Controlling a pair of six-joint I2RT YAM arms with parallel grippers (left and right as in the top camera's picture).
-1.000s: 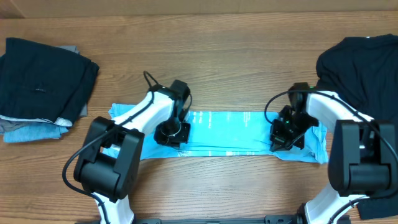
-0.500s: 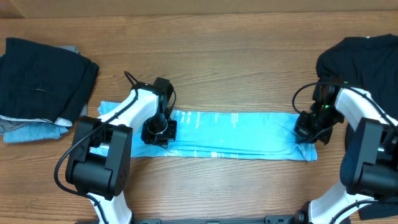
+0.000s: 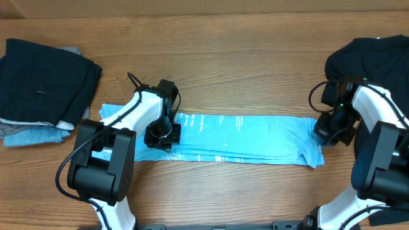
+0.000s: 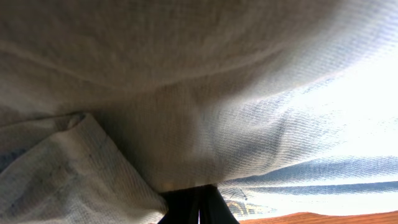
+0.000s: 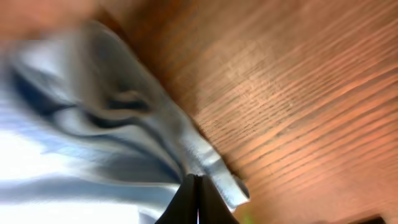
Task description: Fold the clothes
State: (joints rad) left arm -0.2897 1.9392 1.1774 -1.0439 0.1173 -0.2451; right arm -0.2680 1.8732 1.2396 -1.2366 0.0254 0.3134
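Two arms reach in from the near edge of the table [image 3: 243, 57], one at each end of the garment.

1. Left gripper [image 3: 160, 136]: it sits low on the left portion of the T-shirt [image 3: 249, 137]. In the left wrist view, pale blue fabric fills almost the whole frame. The dark fingers [image 4: 183, 206] stand together at the bottom edge, with only a hairline slit between them, and cloth gathers into them. The jaws are clamped on the T-shirt.

2. Right gripper [image 3: 324, 133]: it sits at the right end of the T-shirt. In the right wrist view, the fingers [image 5: 186, 202] are pressed together, empty, in front of a rolled hem of the blurred blue fabric, with bare wood grain behind.

3. T-shirt: it lies as a long, narrow, layered strip across the middle of the table, running left to right between the two grippers. White lettering [image 3: 190, 121] shows on its upper face. A short tail of fabric extends beyond the left gripper.

4. Farther back, a stack of folded garments [image 3: 45, 83] in black, grey and dull blue lies at the left, well apart from the strip. A black shirt [image 3: 370, 64] lies heaped at the right, behind the right arm.
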